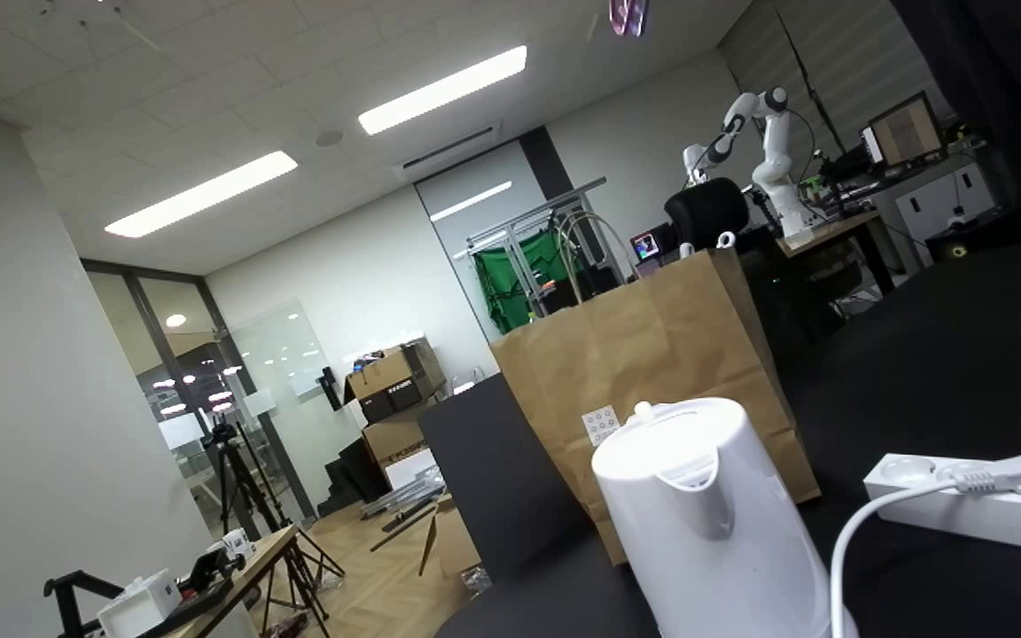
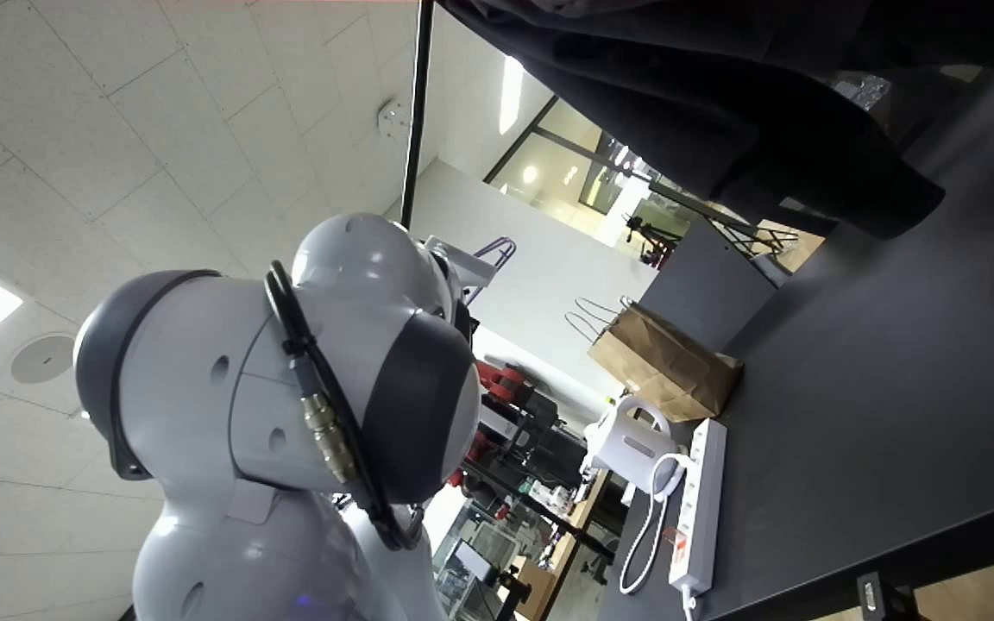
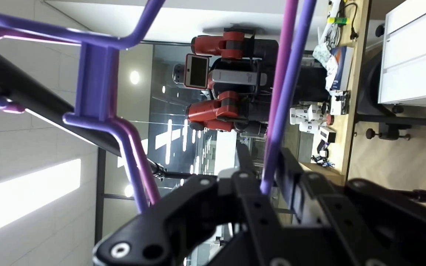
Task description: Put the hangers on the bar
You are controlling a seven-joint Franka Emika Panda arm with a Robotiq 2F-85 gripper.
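Two thin hangers, one purple and one pink-purple, lie one behind the other in the wrist view. Their hooks curve around the black bar at the upper left; I cannot tell whether they rest on it. My gripper is opening around the hangers' long lower tube, one finger on each side. The far corner is hidden by the gripper. In an exterior view the hangers show beside my wrist, and the bar runs behind the arm, which hides the gripper. Only a hanger end shows at another exterior view's top edge.
A white kettle, a brown paper bag and a white power strip with a cable stand on the dark table. A dark garment hangs close to the table. My arm fills much of that view.
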